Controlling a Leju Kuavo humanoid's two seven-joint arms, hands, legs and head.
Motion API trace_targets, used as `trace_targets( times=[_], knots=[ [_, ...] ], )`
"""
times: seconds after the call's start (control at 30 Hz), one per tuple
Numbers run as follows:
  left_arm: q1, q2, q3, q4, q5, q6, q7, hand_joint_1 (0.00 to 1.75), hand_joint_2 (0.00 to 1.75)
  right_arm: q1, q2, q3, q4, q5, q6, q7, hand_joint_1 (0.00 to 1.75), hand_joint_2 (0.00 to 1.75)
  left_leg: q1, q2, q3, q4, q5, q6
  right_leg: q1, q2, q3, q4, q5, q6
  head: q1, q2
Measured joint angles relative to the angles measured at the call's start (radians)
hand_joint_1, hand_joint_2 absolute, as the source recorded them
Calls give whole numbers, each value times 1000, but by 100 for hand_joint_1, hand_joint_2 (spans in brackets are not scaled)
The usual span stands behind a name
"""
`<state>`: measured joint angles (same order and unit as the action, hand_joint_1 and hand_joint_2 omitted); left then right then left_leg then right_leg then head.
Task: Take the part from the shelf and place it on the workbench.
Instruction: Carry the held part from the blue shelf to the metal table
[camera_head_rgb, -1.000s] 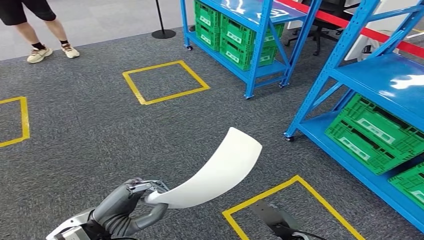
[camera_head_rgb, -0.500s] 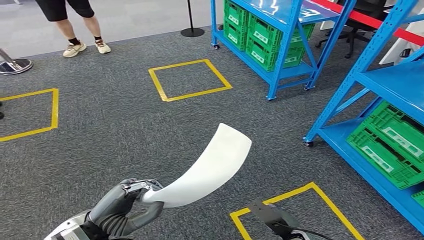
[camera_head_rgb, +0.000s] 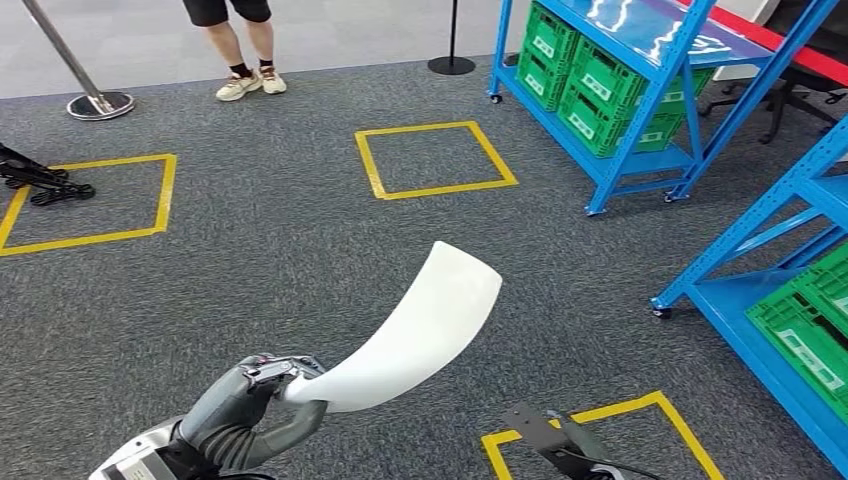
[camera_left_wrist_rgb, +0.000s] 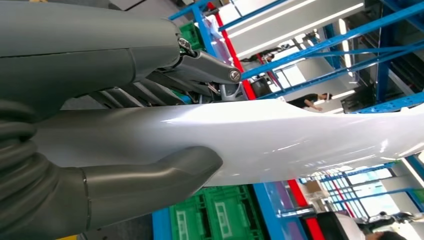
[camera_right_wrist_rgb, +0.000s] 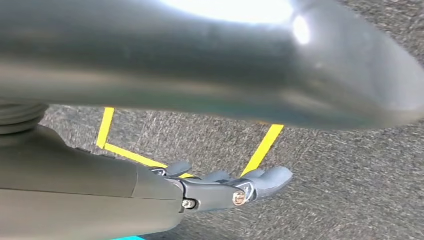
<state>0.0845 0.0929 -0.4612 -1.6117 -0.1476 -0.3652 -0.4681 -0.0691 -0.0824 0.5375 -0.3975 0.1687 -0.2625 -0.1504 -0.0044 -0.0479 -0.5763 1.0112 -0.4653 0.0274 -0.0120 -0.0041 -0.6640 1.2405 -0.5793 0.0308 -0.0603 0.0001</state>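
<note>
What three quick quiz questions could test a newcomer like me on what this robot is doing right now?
1. True or false: the left hand holds the curved white part.
2. What do the blue shelves store? A) green crates B) red buckets C) cardboard boxes
3. Fill in: the yellow squares are marked on the grey ____.

Key: 1 true. 2 A, green crates. 3 carpet. The right hand holds nothing, its fingers hanging above the floor.

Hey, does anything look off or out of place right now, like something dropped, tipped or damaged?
Nothing stands out. The left hand holds the curved white part by one end, with the rest jutting out over the carpet. The green crates sit squarely in the blue shelf, and nothing lies spilled.
</note>
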Motion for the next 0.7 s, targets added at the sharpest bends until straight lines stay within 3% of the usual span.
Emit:
trace_targets(
  times=[0.07, 0.13, 0.2, 0.27, 0.33, 0.4, 0.43, 0.47, 0.5, 0.6, 0.67, 0.7],
  knots=[
    [0, -2, 0, 1, 0, 0, -3, 175, 175, 0, -4, 0, -4, 4, 0, 5, 0, 0, 0, -18, -2, 8, -4, -8, -2, 23, 58, -137, 67, 0, 0, 0],
    [1, -4, 0, 1, 0, 0, -5, 175, 175, 0, -5, 0, -9, 7, 0, 6, 0, 0, -1, -31, -7, 12, -6, -19, -2, 40, 86, -203, 86, -6, 0, 0],
    [2, -4, 0, 1, 1, 0, -5, 175, 175, -1, -5, 0, -15, 11, 2, 7, 0, 0, -1, -40, -9, 9, -5, -31, 0, 32, 86, -206, 86, -20, 0, 0],
    [3, -3, 0, 0, 1, 0, -5, 175, 175, -4, -5, 0, -21, 14, 7, 7, 0, 0, 0, -21, -15, 25, -17, -41, 0, 21, 88, -210, 90, -34, 0, 0],
    [1, -4, 0, 0, 0, -1, -5, 175, 175, -4, -5, 0, -26, 16, 13, 7, 0, 0, 0, 17, -52, 111, -68, -49, 0, 6, 90, -213, 90, -43, -1, 0],
    [0, -4, 0, 1, -1, -4, -5, 175, 175, -3, -5, 0, -28, 16, 17, 8, 0, 0, 1, 35, -116, 245, -130, -54, 4, -13, 90, -213, 88, -48, -1, 0],
    [1, -4, 0, 2, -2, -6, -5, 175, 175, -2, -5, 0, -28, 16, 17, 8, 0, 0, 2, 36, -136, 287, -142, -54, 5, -22, 90, -213, 88, -49, -1, 0],
    [1, -4, 0, 3, -3, -8, -5, 175, 175, -3, -5, 0, -28, 16, 17, 7, 0, 0, 2, 38, -139, 293, -134, -53, 6, -31, 90, -212, 87, -49, -2, 0],
    [0, -4, 0, 4, -4, -9, -5, 175, 175, -3, -4, 0, -28, 16, 17, 6, 0, 0, 1, 40, -120, 258, -107, -50, 7, -39, 92, -212, 86, -49, -2, 0],
    [-4, -5, 0, 4, -7, -14, -5, 175, 175, -5, -1, 0, -28, 16, 17, 5, 0, 0, -8, 81, -17, 56, -25, -34, 11, -60, 98, -211, 81, -43, -1, 0],
    [-7, -6, 0, 4, -10, -18, -5, 175, 175, -5, 0, 0, -28, 16, 17, 4, 0, 0, -15, 92, 2, 9, -17, -23, 12, -71, 100, -211, 79, -34, -1, 0],
    [-8, -6, 0, 4, -12, -20, -5, 175, 175, -5, 0, 0, -28, 16, 17, 4, 0, 0, -16, 83, 0, 7, -15, -18, 12, -78, 101, -213, 78, -28, -1, 0]
  ],
)
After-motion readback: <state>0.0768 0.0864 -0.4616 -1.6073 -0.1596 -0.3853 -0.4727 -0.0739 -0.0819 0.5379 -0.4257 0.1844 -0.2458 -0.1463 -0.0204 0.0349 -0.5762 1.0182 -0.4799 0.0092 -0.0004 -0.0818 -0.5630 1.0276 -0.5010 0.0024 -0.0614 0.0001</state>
